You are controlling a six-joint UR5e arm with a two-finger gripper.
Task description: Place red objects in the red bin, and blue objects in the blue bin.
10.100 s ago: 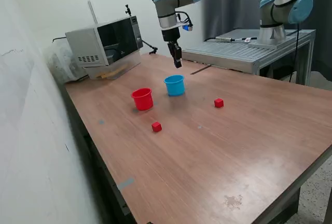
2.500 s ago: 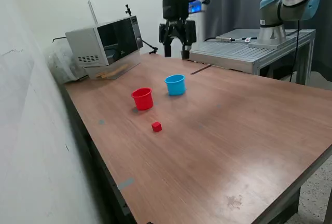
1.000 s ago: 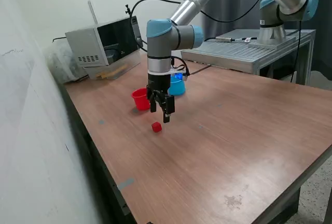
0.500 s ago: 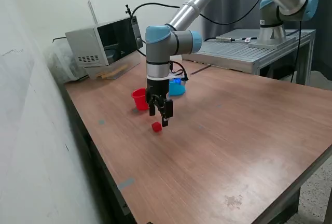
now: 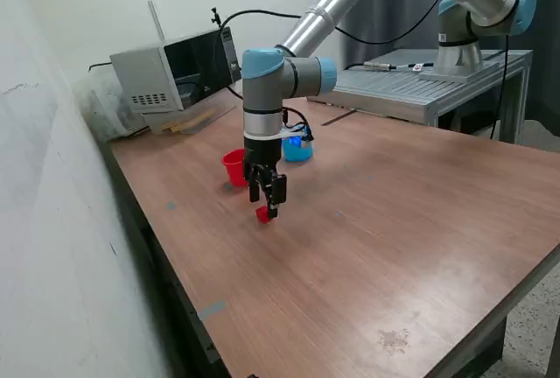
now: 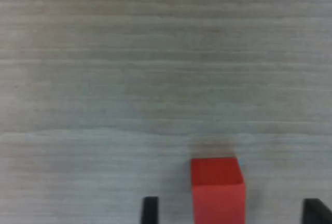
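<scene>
One tiny red cube (image 5: 262,213) lies on the wooden table (image 5: 394,247). My gripper (image 5: 266,206) is open and low over it, its fingers on either side of the cube. In the wrist view the red cube (image 6: 217,189) sits on the table between the two dark fingertips (image 6: 150,211), nearer the middle, with my gripper (image 6: 231,211) open around it. The red cup (image 5: 233,166) stands just behind my arm, partly hidden by it. The light-blue cup (image 5: 299,150) stands behind the wrist, mostly hidden. No blue cubes and no second red cube are in view.
A microwave (image 5: 175,67) stands at the table's far corner on the exterior view's left. A grey metal bench (image 5: 420,89) with my arm's base on it stands behind the table. A white wall (image 5: 61,247) runs along the exterior view's left.
My gripper has come down from above the cups and lowered over the red cube, its fingers now at the cube's level. One red cube seen ten seconds ago at the exterior view's right is gone from the table.
</scene>
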